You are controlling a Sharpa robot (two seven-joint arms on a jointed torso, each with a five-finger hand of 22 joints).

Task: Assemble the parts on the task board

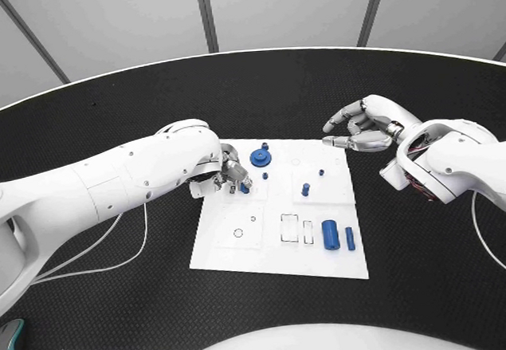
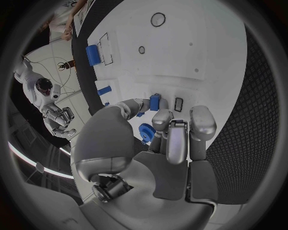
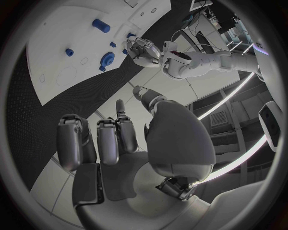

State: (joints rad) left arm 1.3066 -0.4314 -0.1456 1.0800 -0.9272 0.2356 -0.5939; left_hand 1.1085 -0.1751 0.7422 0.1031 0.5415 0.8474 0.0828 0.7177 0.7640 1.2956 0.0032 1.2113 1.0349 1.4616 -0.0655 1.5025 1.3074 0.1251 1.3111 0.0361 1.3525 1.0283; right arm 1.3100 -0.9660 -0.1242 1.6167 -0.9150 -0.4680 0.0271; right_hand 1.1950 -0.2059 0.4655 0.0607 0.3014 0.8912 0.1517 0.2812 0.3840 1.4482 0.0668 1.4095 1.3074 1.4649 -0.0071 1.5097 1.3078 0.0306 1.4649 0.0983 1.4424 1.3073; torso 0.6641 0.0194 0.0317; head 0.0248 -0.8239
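Left hand (image 1: 221, 175) down at the far-left part of the white task board (image 1: 246, 251), fingertips pinching a small blue block (image 2: 155, 102) and holding it upright just above or at a slot, contact with the board not clear. Blue gear-like disc (image 1: 260, 155) just beside that hand, toward the far edge. Right hand (image 1: 363, 128) raised off the board's far right corner, fingers curled inward around nothing. Blue cylinder (image 1: 330, 235) and slim blue bar (image 1: 350, 238) lying side by side near the board's front right, long axes running front to back, well apart from both hands. Probably mid-insertion, block's long axis vertical, straight downward press needed; left hand far nearer.
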